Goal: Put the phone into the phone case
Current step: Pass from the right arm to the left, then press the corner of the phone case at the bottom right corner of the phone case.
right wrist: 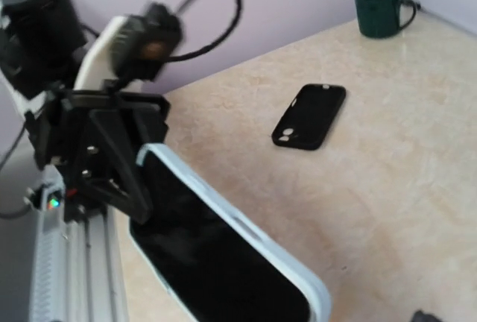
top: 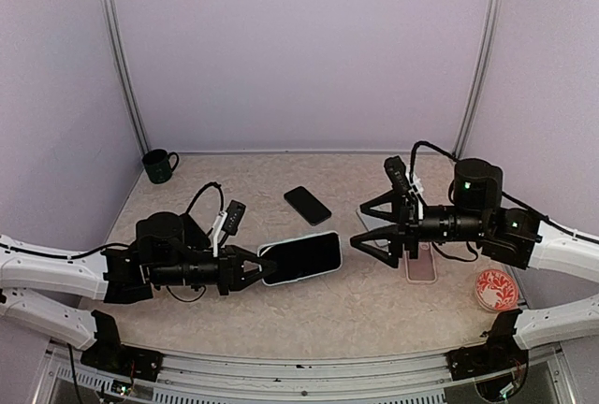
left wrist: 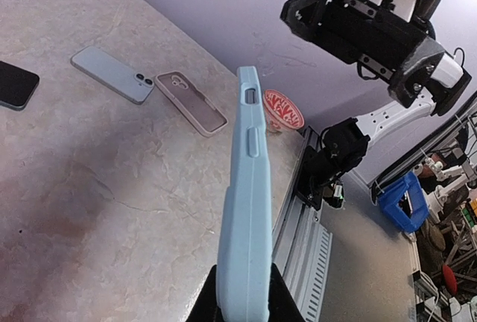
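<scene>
TABLE CENTRE: The left gripper (top: 264, 265) is clamped on one short end of a phone (top: 304, 256) seated in a pale-blue case (left wrist: 244, 210), holding it off the table (top: 281, 320) on its long edge, with its dark screen facing the outside camera. The right gripper (top: 359, 224) faces the far end from just beside it, jaws wide apart and gripping nothing. A loose blue phone (left wrist: 112, 74) lies face down beside a pink case (top: 421, 265). A black phone case lies behind (empty, open side up, lens holes showing). A mug (top: 159, 165) stands far left and a red dish (top: 495, 289) near right.
</scene>
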